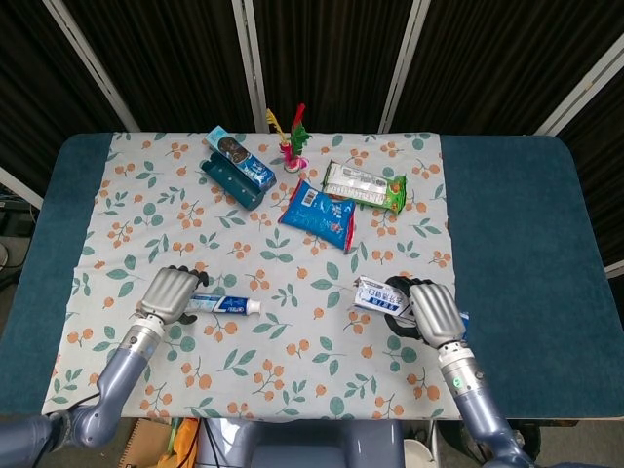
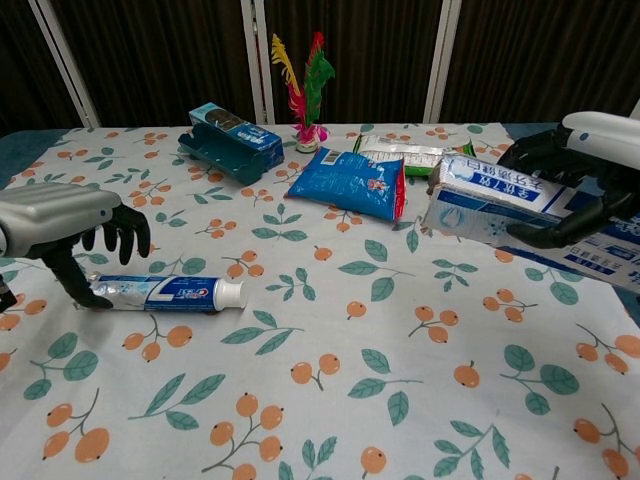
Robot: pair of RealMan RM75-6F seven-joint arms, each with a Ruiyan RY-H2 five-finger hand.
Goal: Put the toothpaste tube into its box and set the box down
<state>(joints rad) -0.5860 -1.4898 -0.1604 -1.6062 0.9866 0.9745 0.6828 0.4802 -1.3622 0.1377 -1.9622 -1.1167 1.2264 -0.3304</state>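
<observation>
Reaching over the crimped left end of the toothpaste tube [image 2: 160,293], with the left robot hand [image 2: 72,235] arched above it, fingers apart and nothing gripped yet; thumb tip down just beside the tube's tail. Tube flat on the floral cloth [image 2: 330,400], near-left, cap pointing right. Holding the box [image 2: 500,198] aloft at the right, clamped in the right robot hand [image 2: 580,185], one end facing left toward the tube.

Risks, as a judgement: pinching only the flat tail, letting the tube swing or slip; dragging the cloth while closing; missing the box mouth if the two are misaligned, or crushing the carton with too tight a hold.

Farther back: blue snack bag [image 1: 318,214], green-and-white packet [image 1: 364,185], teal carton [image 1: 237,166] and a feathered shuttlecock [image 1: 292,136], all well apart from the tube. Nothing between tube and box.
</observation>
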